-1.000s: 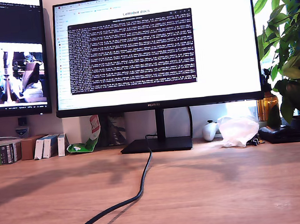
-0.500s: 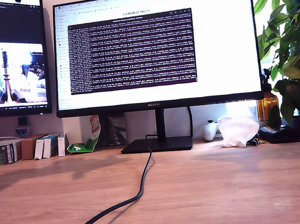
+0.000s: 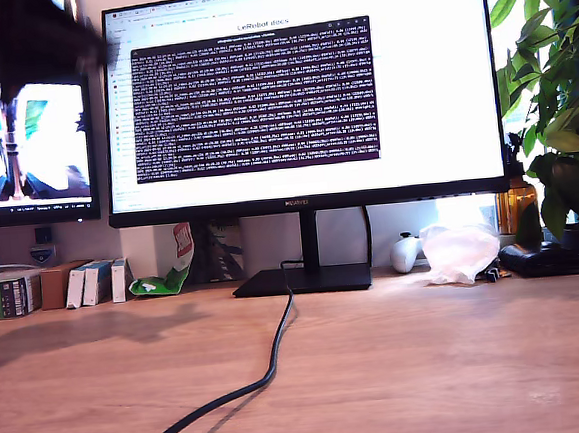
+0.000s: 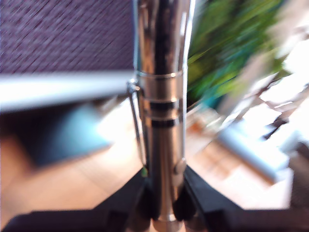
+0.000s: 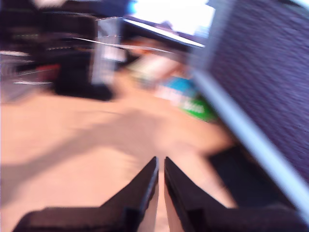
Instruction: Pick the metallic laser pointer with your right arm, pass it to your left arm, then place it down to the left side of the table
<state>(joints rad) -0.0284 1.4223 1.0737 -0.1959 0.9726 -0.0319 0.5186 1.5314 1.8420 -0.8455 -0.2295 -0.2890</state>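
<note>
Holding the metallic laser pointer (image 4: 161, 121) upright, clamped near its base, the first gripper (image 4: 164, 193) should steady it while the empty second gripper (image 5: 160, 166), nearly closed, opens for the handover.

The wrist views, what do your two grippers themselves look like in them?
Both look alike. My first gripper has matte black jaws, broad at the base and sloping inward like wedges. My second gripper has the same black wedge jaws, tapering to long pointed tips. No markings or cables show on either; both pictures are motion-blurred, so fine detail is lost.
</note>
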